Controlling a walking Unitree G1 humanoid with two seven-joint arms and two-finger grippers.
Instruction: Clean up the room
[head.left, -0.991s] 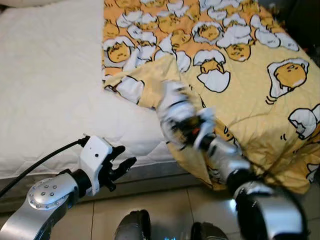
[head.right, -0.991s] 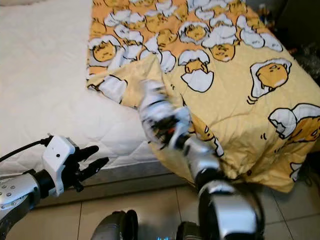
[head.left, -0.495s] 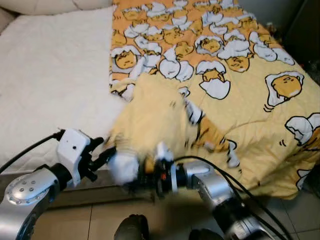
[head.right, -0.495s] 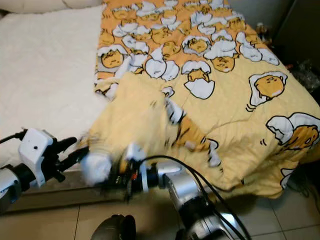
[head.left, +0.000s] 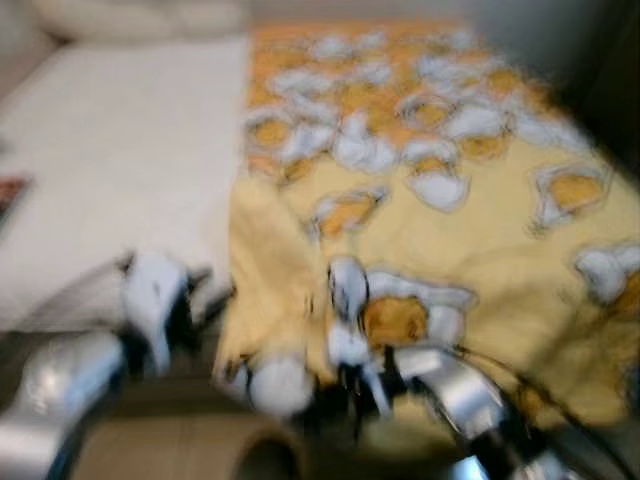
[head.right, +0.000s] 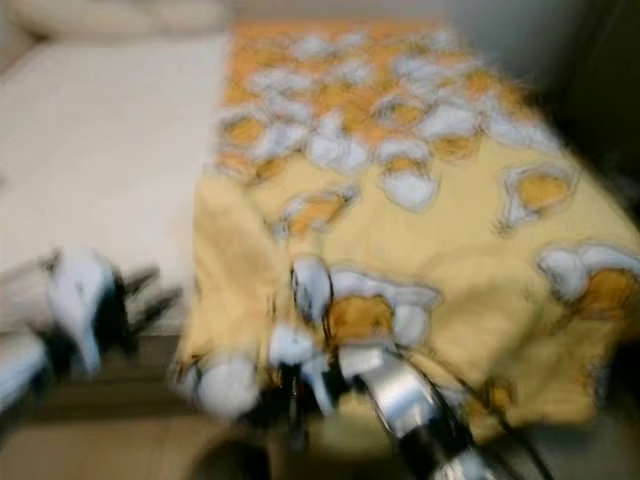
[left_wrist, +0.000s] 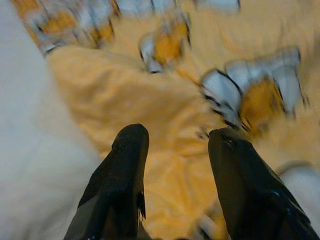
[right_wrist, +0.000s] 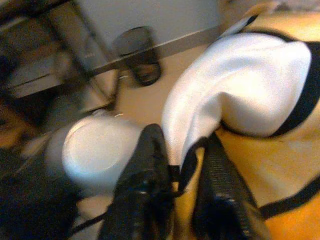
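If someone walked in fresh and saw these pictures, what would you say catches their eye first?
The yellow blanket printed with cartoon eggs, covering the right side of the white bed and hanging over its near edge. Next, the right gripper, its jaws pinched on the blanket's edge low at the bed's front. The left gripper hovers beside it with jaws apart, aimed at the cloth.

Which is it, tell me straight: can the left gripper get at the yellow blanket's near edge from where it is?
Probably yes. The left gripper is open and faces the yellow blanket with nothing between. The right gripper already pinches the fabric nearby.
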